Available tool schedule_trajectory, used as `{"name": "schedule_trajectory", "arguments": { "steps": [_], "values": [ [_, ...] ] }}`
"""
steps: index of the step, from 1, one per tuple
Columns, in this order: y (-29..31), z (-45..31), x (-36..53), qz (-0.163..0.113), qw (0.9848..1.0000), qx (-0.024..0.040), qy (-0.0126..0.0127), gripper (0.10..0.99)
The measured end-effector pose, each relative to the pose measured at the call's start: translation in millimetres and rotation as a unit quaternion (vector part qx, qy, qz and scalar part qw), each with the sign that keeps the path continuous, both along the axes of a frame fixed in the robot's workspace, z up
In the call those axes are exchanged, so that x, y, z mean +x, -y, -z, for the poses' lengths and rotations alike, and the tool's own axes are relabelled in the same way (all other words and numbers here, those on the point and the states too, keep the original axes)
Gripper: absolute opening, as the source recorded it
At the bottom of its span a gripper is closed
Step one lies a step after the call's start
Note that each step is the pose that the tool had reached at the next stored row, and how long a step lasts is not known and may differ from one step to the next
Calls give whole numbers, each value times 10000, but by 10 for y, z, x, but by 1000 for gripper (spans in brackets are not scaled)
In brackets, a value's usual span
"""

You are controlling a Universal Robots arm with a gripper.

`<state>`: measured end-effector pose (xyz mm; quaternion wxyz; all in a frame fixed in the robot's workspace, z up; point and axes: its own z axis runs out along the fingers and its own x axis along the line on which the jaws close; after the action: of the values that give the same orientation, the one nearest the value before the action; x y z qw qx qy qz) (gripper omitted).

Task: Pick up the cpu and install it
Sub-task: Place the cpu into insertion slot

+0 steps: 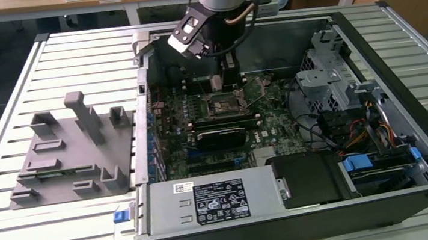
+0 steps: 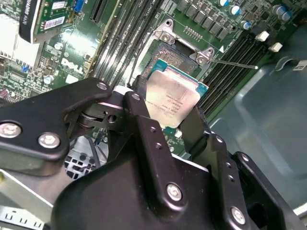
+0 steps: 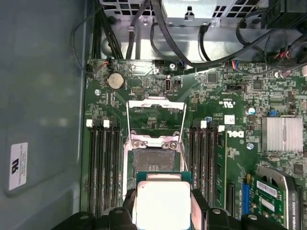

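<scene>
Pincer: the black two-fingered pincer hangs in the upper middle of the exterior view, inside the open dark computer case; its fingers are closed in on two opposite edges of the chip, gripping it
Cpu: the cpu, a small flat square chip with a silvery metal top and a thin pale rim, sits between those fingers, face up and clear of the board; both wrist views show it
Socket: the dark square socket on the green motherboard lies open; its metal load plate is swung up and its thin wire lever is released
Relation: the chip hangs just over the socket's near edge, partly overlapping it in the first wrist view; its sides look roughly square with the frame; it is not seated
Progress: by my reading the pickup is done and the install is not
Surroundings: the grey plastic tray with upright posts rests on the slatted metal table at the exterior view's left, well apart from the pincer
</scene>
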<state>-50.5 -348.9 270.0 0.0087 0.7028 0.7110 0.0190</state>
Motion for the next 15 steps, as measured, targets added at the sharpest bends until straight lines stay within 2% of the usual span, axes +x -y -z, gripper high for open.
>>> {"name": "schedule_trajectory", "arguments": {
  "steps": [10, 15],
  "values": [
    [-9, 173, 26, -15, 10000, -2, 0, 533],
    [-10, 191, 29, -16, 10000, -1, 1, 533]
  ]
}}
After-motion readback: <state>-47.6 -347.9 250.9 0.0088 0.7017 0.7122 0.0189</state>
